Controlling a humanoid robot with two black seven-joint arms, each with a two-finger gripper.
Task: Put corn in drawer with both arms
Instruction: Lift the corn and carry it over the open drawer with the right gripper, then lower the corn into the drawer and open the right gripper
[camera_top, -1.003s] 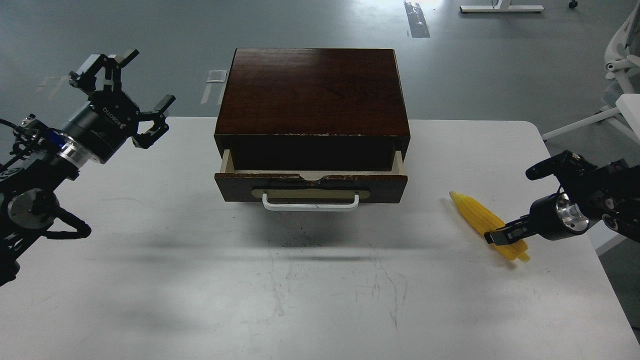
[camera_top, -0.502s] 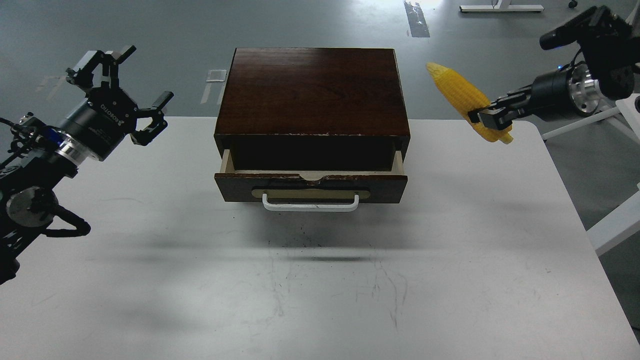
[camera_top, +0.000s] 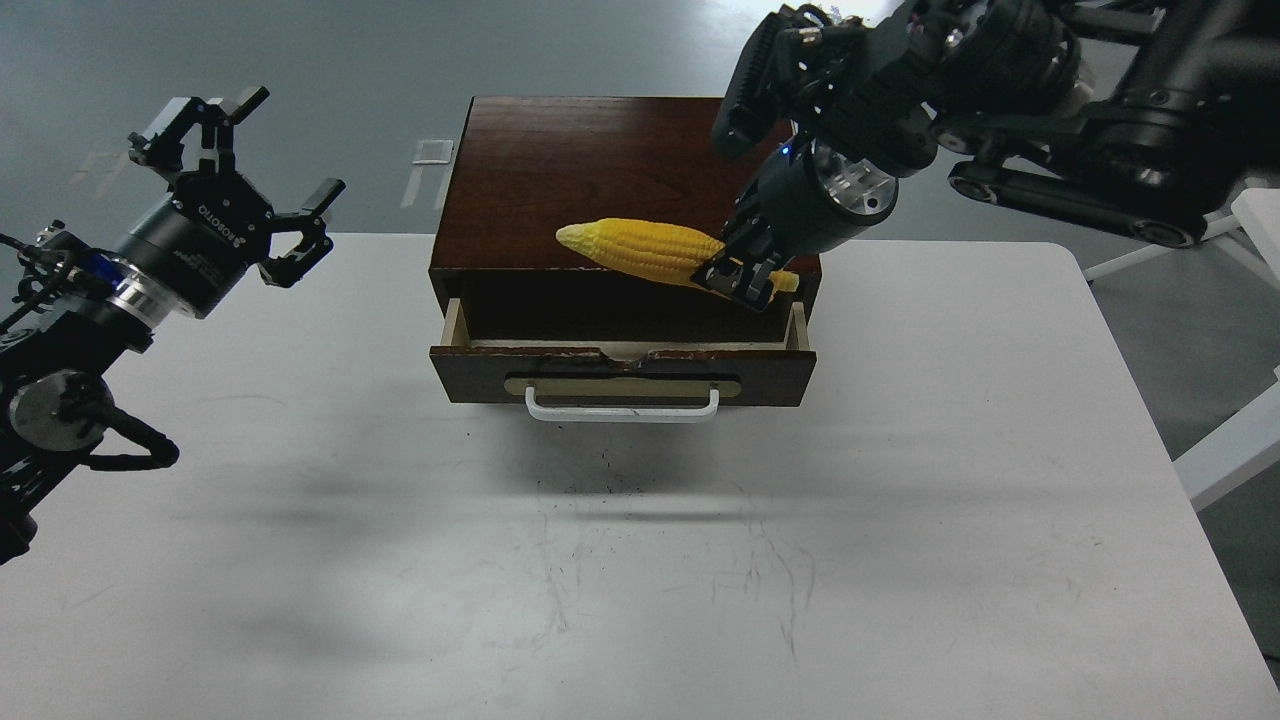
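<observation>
The dark reddish-brown wooden box (camera_top: 620, 170) stands at the table's far middle. Its drawer (camera_top: 622, 375) is pulled partly open, with a white bar handle (camera_top: 622, 408) in front. My right gripper (camera_top: 742, 276) is shut on the thick end of the yellow corn (camera_top: 640, 250). It holds the cob about level, above the right part of the open drawer, tip pointing left. My left gripper (camera_top: 262, 172) is open and empty, raised left of the box, clear of it.
The white table (camera_top: 640, 560) reaches to the front and both sides. My right arm (camera_top: 1050, 80) spans the upper right, over the box's right rear corner. A white chair base (camera_top: 1240, 200) stands off the table's right edge.
My right gripper has lifted the corn off the table at the right and carried it up and left, to above the open drawer. The cob has turned level. The left arm has barely moved.
</observation>
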